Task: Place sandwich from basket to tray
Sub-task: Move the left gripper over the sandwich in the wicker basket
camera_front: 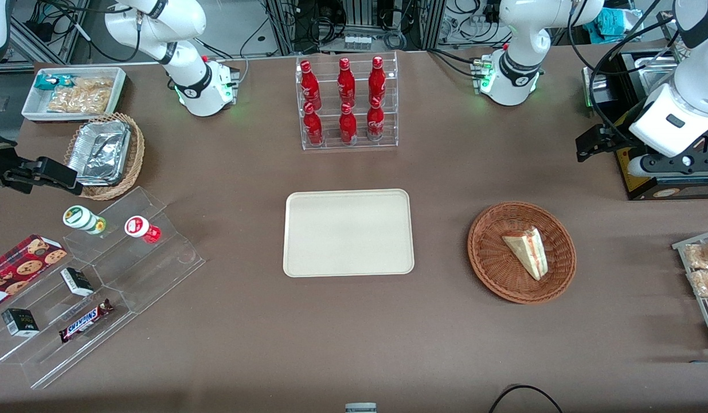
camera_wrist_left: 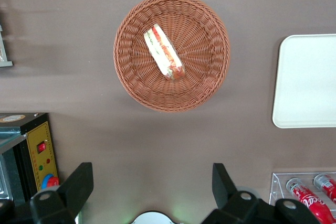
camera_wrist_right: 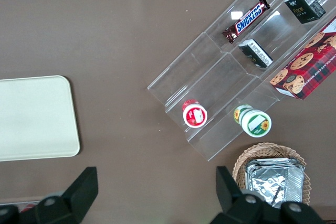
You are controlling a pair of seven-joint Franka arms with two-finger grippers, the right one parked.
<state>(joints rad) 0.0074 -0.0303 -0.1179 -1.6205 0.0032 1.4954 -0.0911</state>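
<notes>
The sandwich [camera_front: 527, 250] [camera_wrist_left: 164, 52], a pale wedge with red and green filling, lies in the round reddish-brown basket [camera_front: 483, 252] [camera_wrist_left: 205, 61]. The cream tray [camera_front: 348, 232] [camera_wrist_left: 307, 80] lies flat and bare at the table's middle, beside the basket. My gripper [camera_front: 593, 143] [camera_wrist_left: 151, 184] hangs high over the table, farther from the front camera than the basket and nearer the working arm's end. Its fingers [camera_wrist_left: 79, 182] stand wide apart, with only bare tablecloth between them. It touches nothing.
A clear rack of red bottles [camera_front: 348, 103] stands farther from the camera than the tray. A black box with a yellow panel [camera_front: 663, 178] [camera_wrist_left: 37, 153] sits under my arm. Bagged snacks [camera_front: 703, 275] lie at the working arm's end. A clear stepped display [camera_front: 90, 275], a foil-filled basket [camera_front: 104, 155] and a white bin [camera_front: 73, 92] are at the parked arm's end.
</notes>
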